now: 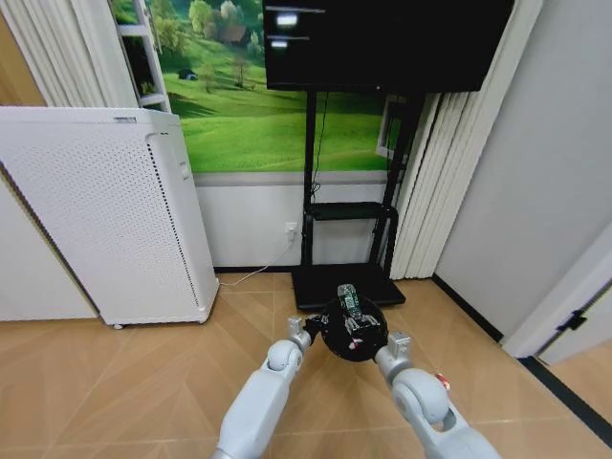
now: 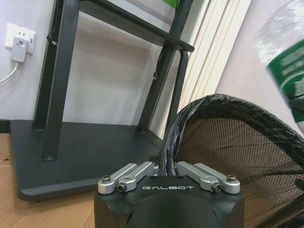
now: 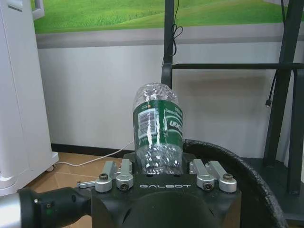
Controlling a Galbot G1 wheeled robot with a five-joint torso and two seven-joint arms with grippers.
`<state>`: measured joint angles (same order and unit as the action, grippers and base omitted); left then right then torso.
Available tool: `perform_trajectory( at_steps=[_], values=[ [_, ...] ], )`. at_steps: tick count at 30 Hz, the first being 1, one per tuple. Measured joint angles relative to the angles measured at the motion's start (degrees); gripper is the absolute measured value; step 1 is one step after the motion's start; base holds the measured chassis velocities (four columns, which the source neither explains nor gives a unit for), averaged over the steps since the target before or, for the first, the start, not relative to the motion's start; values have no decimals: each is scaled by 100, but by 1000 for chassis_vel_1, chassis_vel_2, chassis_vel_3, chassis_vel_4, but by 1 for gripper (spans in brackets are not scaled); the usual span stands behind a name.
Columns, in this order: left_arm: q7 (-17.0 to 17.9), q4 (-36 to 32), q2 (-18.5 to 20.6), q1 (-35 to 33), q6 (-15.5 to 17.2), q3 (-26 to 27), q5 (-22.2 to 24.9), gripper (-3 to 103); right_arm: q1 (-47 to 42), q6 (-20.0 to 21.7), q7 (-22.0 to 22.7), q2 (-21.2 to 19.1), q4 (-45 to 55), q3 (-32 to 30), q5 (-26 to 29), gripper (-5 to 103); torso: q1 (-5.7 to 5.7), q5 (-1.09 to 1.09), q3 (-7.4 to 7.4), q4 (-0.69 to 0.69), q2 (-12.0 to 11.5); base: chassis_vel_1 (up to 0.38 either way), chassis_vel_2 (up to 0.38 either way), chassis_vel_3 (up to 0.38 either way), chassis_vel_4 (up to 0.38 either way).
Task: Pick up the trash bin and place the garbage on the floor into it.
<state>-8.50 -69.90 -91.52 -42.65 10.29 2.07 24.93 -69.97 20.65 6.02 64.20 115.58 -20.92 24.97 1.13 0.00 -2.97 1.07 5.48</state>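
Clear plastic bottle [image 3: 157, 128] with green label, long axis upright, in the opening right gripper [image 3: 164, 178] above the trash bin [image 1: 354, 330]. Left gripper [image 2: 168, 175] pinches the bin's black-lined rim, holding it off the floor before the TV stand [image 1: 346, 283].

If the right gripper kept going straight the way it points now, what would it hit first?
Probably the black TV stand against the wall, judging by the right wrist view. The right gripper, opening around the bottle, points over the trash bin; depth is unclear.
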Motion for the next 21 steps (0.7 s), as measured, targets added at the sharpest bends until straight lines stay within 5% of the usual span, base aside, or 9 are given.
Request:
perform_trajectory(
  at_steps=[5,9,12,21],
  values=[
    [1,-24,1,-1,3,8,-6,4,16,0,-7,-42,-13,-39,17,54,0,0,0,0,0,0,0,0,0],
    [-1,-47,3,-32,9,19,-21,4,-14,-35,-52,-62,-59,-191,34,82,0,0,0,1,0,0,0,0,0],
    [-1,-79,5,-48,10,5,-31,4,-32,-72,-61,-46,-70,-348,34,92,0,0,0,1,0,0,0,0,0],
    [78,-562,265,-288,-7,313,-307,4,-17,-104,323,-65,226,-1076,304,100,0,-2,0,1,0,0,0,0,0]
  ],
)
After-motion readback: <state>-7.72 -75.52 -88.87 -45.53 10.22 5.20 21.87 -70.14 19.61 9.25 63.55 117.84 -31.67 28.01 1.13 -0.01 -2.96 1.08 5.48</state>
